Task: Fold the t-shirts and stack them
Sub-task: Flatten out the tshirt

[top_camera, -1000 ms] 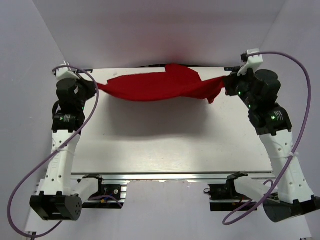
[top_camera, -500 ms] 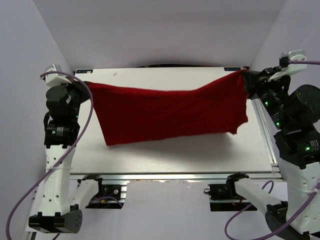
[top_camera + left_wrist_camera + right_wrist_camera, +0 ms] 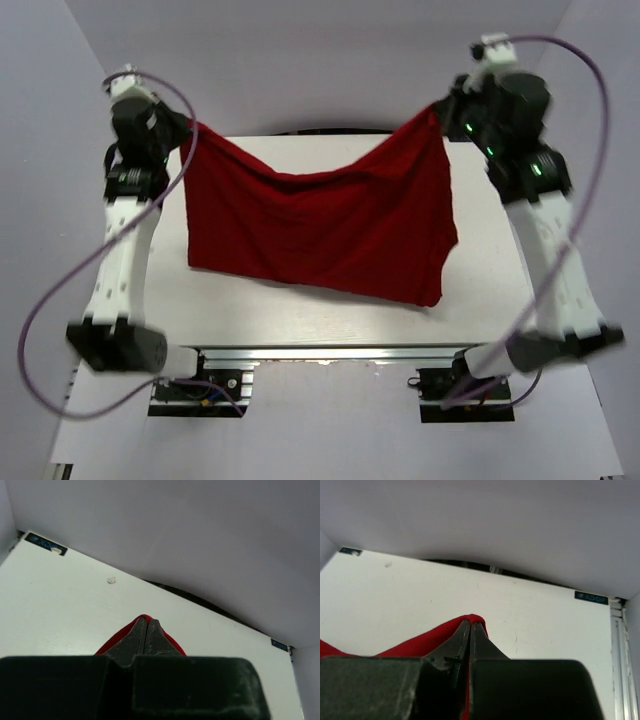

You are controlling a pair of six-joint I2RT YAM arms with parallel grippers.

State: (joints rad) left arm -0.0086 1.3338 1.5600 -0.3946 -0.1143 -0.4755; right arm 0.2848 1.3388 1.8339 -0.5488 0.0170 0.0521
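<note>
The left pincer (image 3: 186, 129) is closed tight on one upper corner of the red t-shirt (image 3: 320, 225), and the right pincer (image 3: 440, 106) is closed tight on the other, both raised over the far end of the white tabletop (image 3: 486, 285). The shirt hangs spread between them, its top edge sagging in the middle. Whether its lower edge touches the tabletop cannot be told.
</note>
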